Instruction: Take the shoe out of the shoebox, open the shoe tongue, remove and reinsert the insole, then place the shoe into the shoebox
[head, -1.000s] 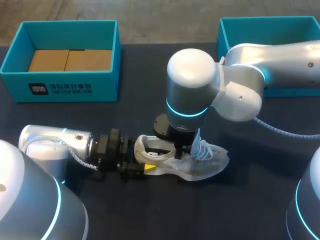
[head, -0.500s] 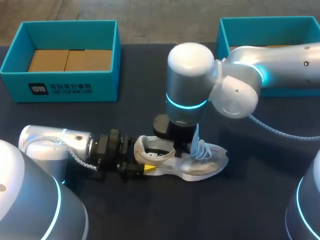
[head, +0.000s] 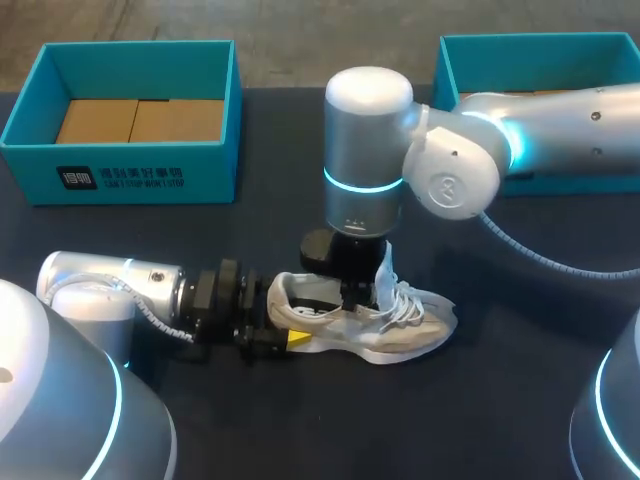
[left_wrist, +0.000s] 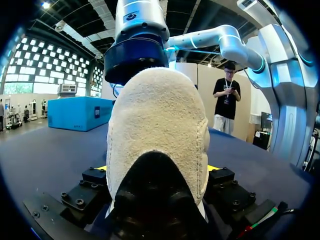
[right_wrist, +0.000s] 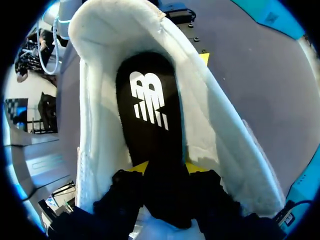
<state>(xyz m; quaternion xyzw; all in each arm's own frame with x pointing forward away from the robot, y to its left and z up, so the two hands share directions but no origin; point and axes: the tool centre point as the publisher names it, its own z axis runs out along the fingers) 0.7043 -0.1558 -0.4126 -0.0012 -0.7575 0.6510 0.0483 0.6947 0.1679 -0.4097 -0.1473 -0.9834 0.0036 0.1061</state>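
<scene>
A white sneaker (head: 405, 330) lies on the dark table with its toe to the right and its tongue (head: 384, 268) standing up. My left gripper (head: 290, 337) comes in low from the left. In the left wrist view its fingers sit on both sides of the fuzzy heel (left_wrist: 157, 115), shut on it (left_wrist: 157, 170). My right gripper (head: 352, 298) points down into the shoe's opening. In the right wrist view the black insole (right_wrist: 150, 105) with a white logo lies inside the white lining (right_wrist: 97, 110). It narrows between that gripper's yellow tips (right_wrist: 167, 170), which are closing on it.
A teal box (head: 140, 180) with brown cardboard inside stands at the back left. A second teal box (head: 530, 50) at the back right is partly behind my right arm. Bare dark table lies in front of the shoe.
My right arm's upright link has shifted left and straightened over the shoe, and the tongue stands taller. The left arm and the heel have not moved.
</scene>
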